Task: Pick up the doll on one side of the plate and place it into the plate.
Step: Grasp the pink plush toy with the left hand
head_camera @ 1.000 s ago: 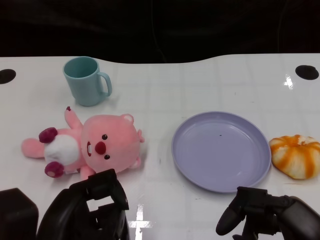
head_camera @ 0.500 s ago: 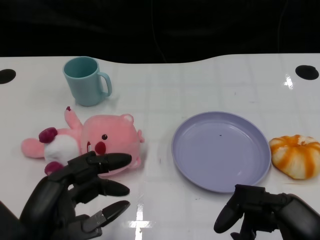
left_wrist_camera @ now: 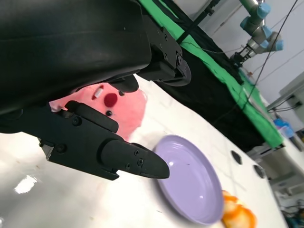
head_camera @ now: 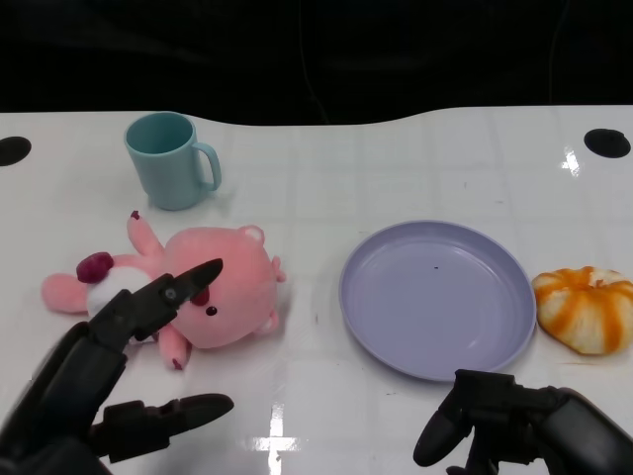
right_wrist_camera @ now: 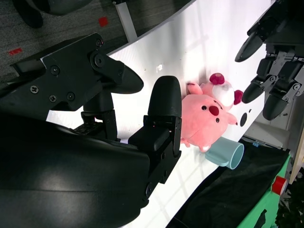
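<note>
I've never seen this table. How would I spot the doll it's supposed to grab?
Start from the round lilac plate on the white table. On the plate's far side from the orange-striped pumpkin toy, in front of a teal mug, lies the doll. It is the only soft pink thing, with a red nose.

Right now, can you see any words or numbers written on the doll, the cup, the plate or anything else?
There are none to read: no writing shows on the pink doll, the teal cup, the purple plate, the orange-and-white toy or either robot hand.
</note>
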### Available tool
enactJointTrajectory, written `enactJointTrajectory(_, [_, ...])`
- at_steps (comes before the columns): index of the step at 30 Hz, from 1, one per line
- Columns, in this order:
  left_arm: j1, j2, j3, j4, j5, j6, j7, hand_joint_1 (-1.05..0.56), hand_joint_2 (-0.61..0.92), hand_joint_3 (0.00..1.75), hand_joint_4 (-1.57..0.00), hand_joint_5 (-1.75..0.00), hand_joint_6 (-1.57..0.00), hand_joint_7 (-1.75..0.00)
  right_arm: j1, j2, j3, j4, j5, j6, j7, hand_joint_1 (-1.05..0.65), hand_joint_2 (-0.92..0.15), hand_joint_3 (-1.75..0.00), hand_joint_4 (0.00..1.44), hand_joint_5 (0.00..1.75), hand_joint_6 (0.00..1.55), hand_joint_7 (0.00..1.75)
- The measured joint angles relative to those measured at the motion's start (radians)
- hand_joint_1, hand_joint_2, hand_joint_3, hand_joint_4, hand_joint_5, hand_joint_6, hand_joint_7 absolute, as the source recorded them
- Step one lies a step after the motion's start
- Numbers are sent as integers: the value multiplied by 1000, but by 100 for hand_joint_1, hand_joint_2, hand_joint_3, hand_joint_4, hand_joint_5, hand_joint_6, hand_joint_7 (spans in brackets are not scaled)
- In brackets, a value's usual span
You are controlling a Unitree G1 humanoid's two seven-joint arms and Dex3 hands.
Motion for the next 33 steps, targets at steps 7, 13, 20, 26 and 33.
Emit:
enactJointTrajectory(7, [-66, 58, 8, -30, 202, 33, 10, -60, 90, 3, 0, -30, -21, -3, -6, 0, -3, 0, 1, 0, 0, -9, -63, -93, 64, 157, 60, 122])
enactJointTrajectory(13, [-144, 107, -6, -23, 384, 112, 11, -62, 88, 1, 0, -28, -21, -2, -12, -2, -4, 2, 0, 1, 0, -9, -64, -91, 65, 155, 60, 121])
enactJointTrajectory(20, [-243, 157, -74, 51, 552, 196, -25, -64, 90, 1, -3, -36, -25, -3, -15, -2, -4, 6, -1, 8, -1, -9, -65, -90, 64, 154, 61, 120])
enactJointTrajectory(26, [-348, 187, -125, 181, 608, 226, -43, -64, 89, 0, -10, -39, -33, -4, -16, -1, -1, 9, -2, 8, -3, -8, -65, -90, 64, 155, 61, 120])
enactJointTrajectory(33, [-461, 212, -191, 341, 638, 233, -51, -66, 89, 0, -11, -37, -33, -2, -16, 1, 0, 11, -2, 9, -5, -9, -65, -90, 64, 155, 61, 120])
